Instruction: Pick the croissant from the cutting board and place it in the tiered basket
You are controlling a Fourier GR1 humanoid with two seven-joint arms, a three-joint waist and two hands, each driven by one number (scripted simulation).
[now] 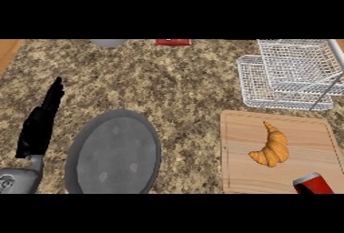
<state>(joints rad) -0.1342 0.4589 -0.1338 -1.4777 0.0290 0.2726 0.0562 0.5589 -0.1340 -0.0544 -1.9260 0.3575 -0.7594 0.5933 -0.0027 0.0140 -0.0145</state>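
Likely the croissant (270,149) on the cutting board (242,136) is light and flaky — best cradled mid-curve; left hand (42,122), left of it, rests open, empty.

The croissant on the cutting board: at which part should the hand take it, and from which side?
Probably the thick lower middle of the croissant, from above. It lies flat on the cutting board, its top end thin and pointed, with bare board either side for fingers.
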